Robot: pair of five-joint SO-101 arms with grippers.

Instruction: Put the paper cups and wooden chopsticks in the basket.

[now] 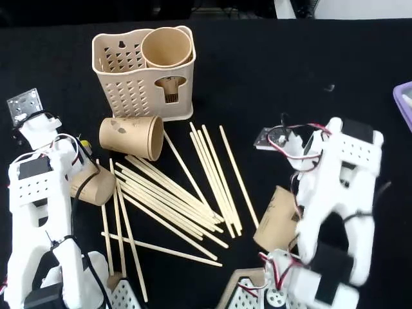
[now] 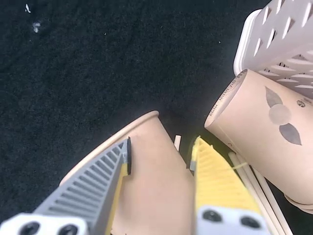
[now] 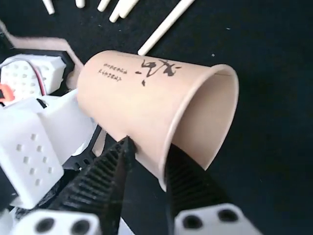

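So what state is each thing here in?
Beige perforated plastic basket: upright, one cup inside.
Plain brown paper cup in the basket: upright, mouth up.
Leaf-printed brown paper cup: on its side beside the basket, free.
Brown paper cup at the left arm: on its side, under the open left jaws.
Brown paper cup with black lettering: on its side, wall pinched by right jaws.
Pale wooden chopsticks: scattered flat, loose.

1 overhead, 2 close wrist views

it looks like a robot lab: white robot arms (image 1: 35,212) with loose red and black wires (image 1: 290,145) stand on a black table (image 1: 270,77).
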